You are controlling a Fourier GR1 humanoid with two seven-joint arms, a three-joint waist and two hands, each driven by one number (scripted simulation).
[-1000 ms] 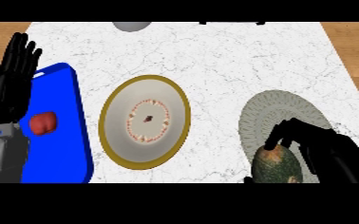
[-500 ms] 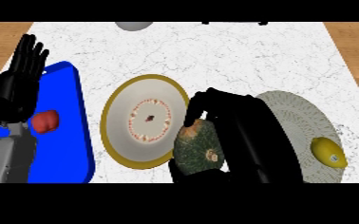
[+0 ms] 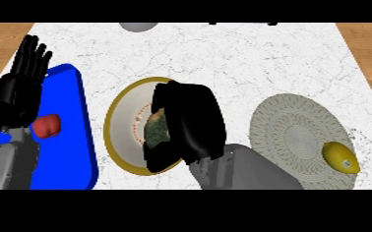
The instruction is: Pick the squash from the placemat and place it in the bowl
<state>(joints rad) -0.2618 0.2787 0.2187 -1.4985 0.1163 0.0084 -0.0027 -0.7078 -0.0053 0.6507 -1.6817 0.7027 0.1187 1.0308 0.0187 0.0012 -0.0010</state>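
Squash [image 3: 155,129] stands lengthwise in right hand [image 3: 190,123] over bowl [image 3: 122,124].

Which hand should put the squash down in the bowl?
The right hand. Its fingers are curled round the squash right over the bowl, so it probably only needs to lower and let go. The left hand rests open at the left edge.

the right hand [image 3: 187,124] covers most of the squash [image 3: 155,129] and the bowl's [image 3: 120,123] 3 o'clock half. a grey object [image 3: 138,26] at 12 o'clock is cut off.
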